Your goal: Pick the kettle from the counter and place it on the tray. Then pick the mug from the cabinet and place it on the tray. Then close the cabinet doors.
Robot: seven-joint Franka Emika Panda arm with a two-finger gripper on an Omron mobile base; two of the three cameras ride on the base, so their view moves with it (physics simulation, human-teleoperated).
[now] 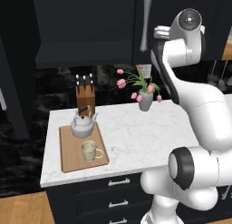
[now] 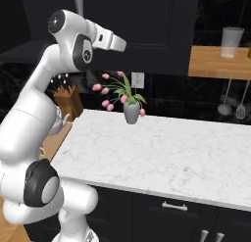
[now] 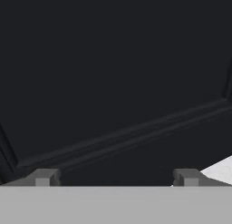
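Observation:
The silver-white kettle (image 1: 83, 124) and the cream mug (image 1: 90, 151) both stand on the wooden tray (image 1: 68, 162), at the left end of the marble counter (image 1: 145, 132). The black cabinet (image 1: 81, 32) has its left door (image 1: 16, 78) swung open, showing a dark shelf. Its right door (image 1: 158, 10), with a silver bar handle (image 1: 146, 23), looks shut or nearly so. My arm is raised high, and my gripper (image 2: 122, 44) points at that right door (image 2: 147, 30). In the hand view the gripper (image 3: 115, 178) is open, holding nothing, close to a black panelled face.
A knife block (image 1: 85, 98) stands behind the tray. A grey vase of pink tulips (image 1: 145, 100) sits at the back of the counter. To the right a wooden shelf (image 2: 215, 62) carries a glass jar (image 2: 231, 41), with utensils (image 2: 225, 96) hanging below. Dark drawers (image 1: 118, 182) sit under the counter.

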